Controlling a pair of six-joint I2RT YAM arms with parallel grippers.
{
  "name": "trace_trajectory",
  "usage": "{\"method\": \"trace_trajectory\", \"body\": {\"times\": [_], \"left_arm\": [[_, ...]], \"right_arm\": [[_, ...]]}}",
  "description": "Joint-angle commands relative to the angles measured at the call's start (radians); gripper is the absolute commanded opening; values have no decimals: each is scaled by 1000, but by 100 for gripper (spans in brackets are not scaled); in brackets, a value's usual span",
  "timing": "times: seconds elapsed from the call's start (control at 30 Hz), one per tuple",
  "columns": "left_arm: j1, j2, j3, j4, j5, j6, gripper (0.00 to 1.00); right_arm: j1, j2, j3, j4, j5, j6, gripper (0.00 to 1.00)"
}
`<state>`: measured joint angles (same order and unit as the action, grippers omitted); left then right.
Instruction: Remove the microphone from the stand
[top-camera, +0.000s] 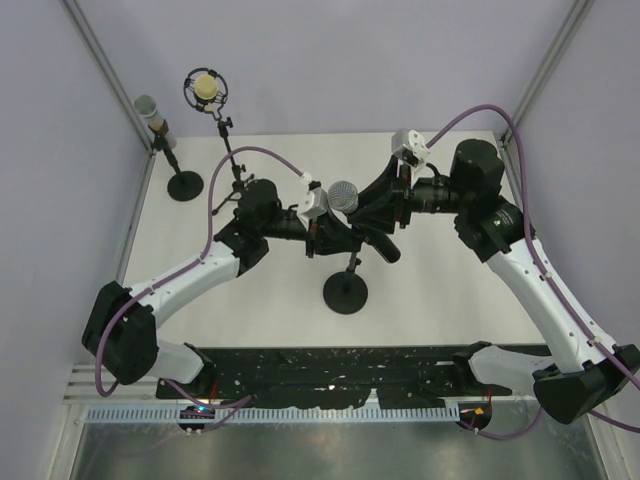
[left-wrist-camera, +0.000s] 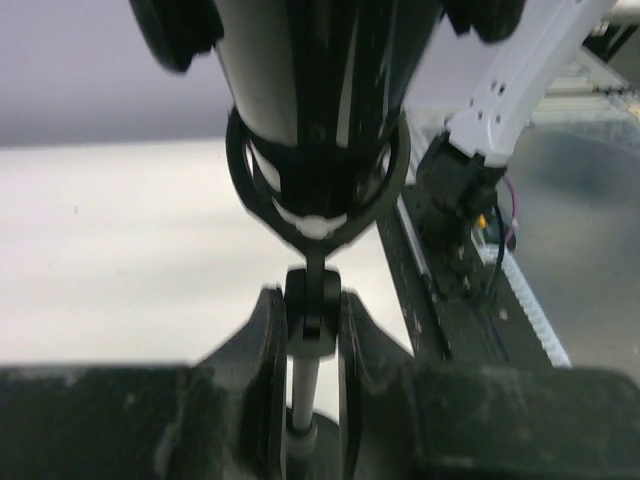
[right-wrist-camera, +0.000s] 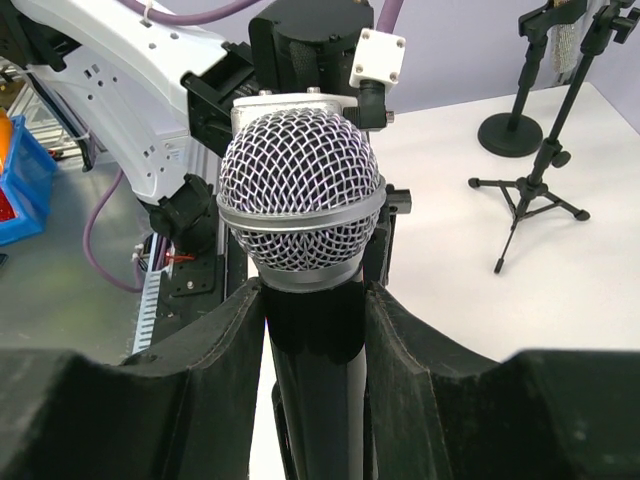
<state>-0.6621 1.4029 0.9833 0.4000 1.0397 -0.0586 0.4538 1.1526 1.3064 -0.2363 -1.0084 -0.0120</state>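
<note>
The left gripper is closed on the black microphone stand with a round base. Its two dark fingers press from either side on the thin stem, at the small joint just under the clip. Directly above this gripper, the black ring-shaped clip wraps the lower body of the black handheld microphone with a silver mesh head. The microphone sits in the clip, on the stand.

The right gripper is clamped on the microphone. Its fingers touch the black handle on both sides, with the mesh head just above them. Beyond the head, the left arm's wrist faces this gripper at close range.

From the top camera, the two grippers meet near the middle of the white table, the left one just beside the right one. The stand's round base rests on the table below them, on the near side.

Well apart from the left gripper, at the far left corner, stand a pale microphone on a round-based stand and a shock-mounted microphone on a tripod.
</note>
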Motion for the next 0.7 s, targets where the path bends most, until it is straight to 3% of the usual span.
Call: {"method": "trace_trajectory", "body": {"times": [0.0,0.5,0.57,0.67], "left_arm": [[-60,68,-9,-187,-84,114,0],[-76,88,-15,-196,-64,126,0],[-71,91,-34,-121,-46,68,0],[-59,99,-64,6,-12,-47,0]], "right_arm": [[34,-10,126,210,-33,113,12],[6,-24,166,215,-38,132,12],[-4,-33,153,229,-41,158,12],[-26,-48,85,382,-44,259,11]]}}
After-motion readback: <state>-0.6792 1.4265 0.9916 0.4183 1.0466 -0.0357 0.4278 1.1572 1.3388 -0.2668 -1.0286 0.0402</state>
